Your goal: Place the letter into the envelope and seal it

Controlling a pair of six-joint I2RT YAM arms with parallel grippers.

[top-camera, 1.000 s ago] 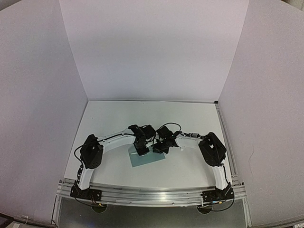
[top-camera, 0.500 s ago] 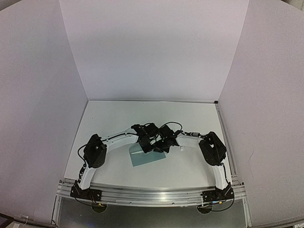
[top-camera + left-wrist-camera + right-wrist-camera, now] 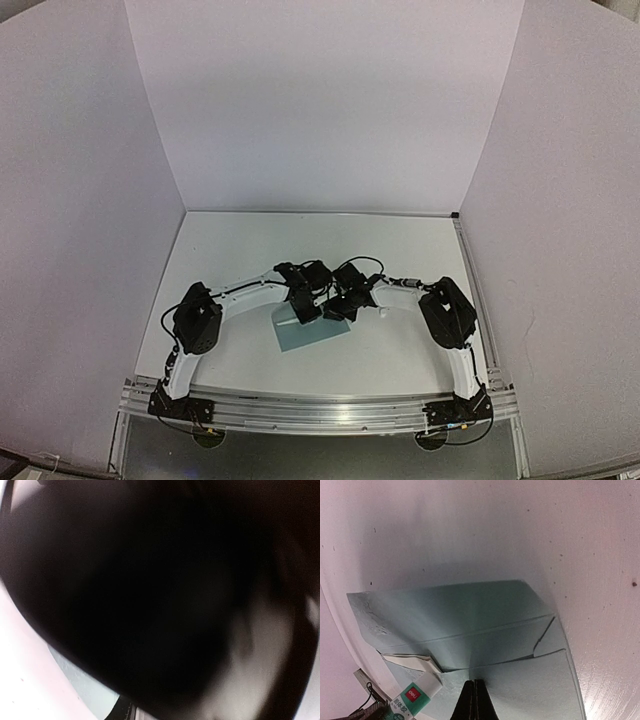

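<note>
White tabletop (image 3: 400,250), walled on three sides by pale panels, was seen with a flat teal paper envelope (image 3: 312,336) laid near its front middle, under the tips of both black-and-white arms. The cream, brown-bordered paper letter could not be made out as a sheet anywhere. Only a pale sliver (image 3: 407,659) was shown at the envelope's mouth in the right wrist view, so the letter was judged to be already inside, though this could not be confirmed. The flap appeared to be folded back and open, with a roughened patch at one end. A white glue stick with a green label (image 3: 417,694) was poised just beside the mouth. Gluing was therefore judged to be in hand, with folding and pressing the flap left to do.

The right gripper (image 3: 474,685) was clenched over the envelope's body, its fingers pressed together with nothing between them. The left gripper (image 3: 303,312) was set over the envelope's far edge. Its wrist view was filled with dark blur, so whether it was released or clamped on the glue stick could not be told.

Against the frame of a second earlier, the left wrist was found shifted slightly toward the right arm, while the envelope and the right arm were found nearly unmoved.
</note>
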